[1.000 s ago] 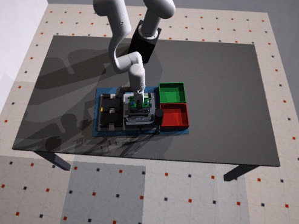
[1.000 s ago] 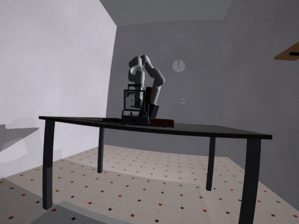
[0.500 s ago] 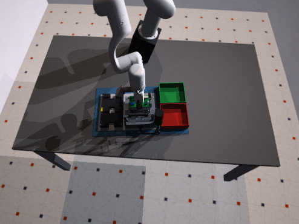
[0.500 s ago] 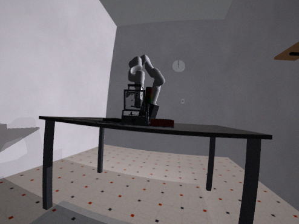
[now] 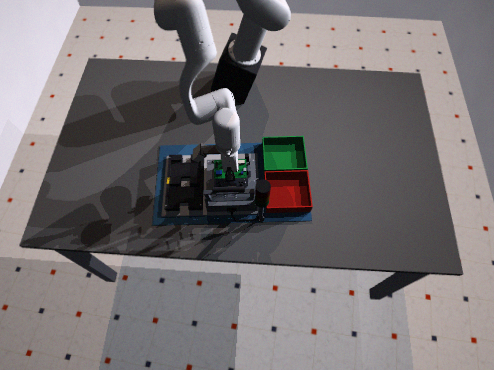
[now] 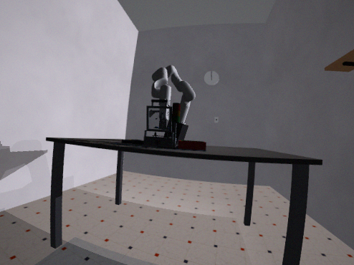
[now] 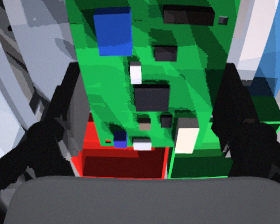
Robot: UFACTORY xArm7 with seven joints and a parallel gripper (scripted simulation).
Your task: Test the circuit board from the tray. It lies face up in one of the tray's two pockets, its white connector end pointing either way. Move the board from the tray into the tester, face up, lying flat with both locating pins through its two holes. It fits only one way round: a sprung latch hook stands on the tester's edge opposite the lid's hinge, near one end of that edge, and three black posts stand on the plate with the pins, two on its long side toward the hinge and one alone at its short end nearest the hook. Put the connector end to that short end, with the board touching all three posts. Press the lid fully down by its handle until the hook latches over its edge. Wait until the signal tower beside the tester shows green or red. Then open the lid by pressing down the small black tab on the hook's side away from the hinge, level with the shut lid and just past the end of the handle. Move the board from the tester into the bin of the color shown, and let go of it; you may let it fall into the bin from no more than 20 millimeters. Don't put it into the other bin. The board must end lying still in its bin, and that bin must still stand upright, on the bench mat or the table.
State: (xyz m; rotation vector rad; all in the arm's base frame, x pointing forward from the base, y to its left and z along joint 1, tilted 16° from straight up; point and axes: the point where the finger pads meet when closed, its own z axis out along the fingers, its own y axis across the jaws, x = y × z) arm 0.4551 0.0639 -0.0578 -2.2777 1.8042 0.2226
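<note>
The green circuit board [image 7: 153, 72] fills the wrist view, face up, with its white connector [image 7: 186, 140] at the lower right. My gripper [image 7: 152, 80] is shut on the board, one black finger on each long edge. In the top view the gripper [image 5: 230, 174] holds the board [image 5: 223, 173] just above the plate of the tester [image 5: 230, 186]. The tester's lid [image 6: 158, 118] stands open and upright in the exterior view. The pins and posts are hidden under the board and my arm. The signal tower [image 5: 262, 194] stands at the tester's right front corner and shows no bright light.
The black tray [image 5: 182, 184] lies left of the tester on the blue mat [image 5: 165, 214]. The green bin [image 5: 284, 153] and the red bin [image 5: 288, 190] stand right of the tester, green farther back. My arm's base [image 5: 237, 74] stands behind the mat.
</note>
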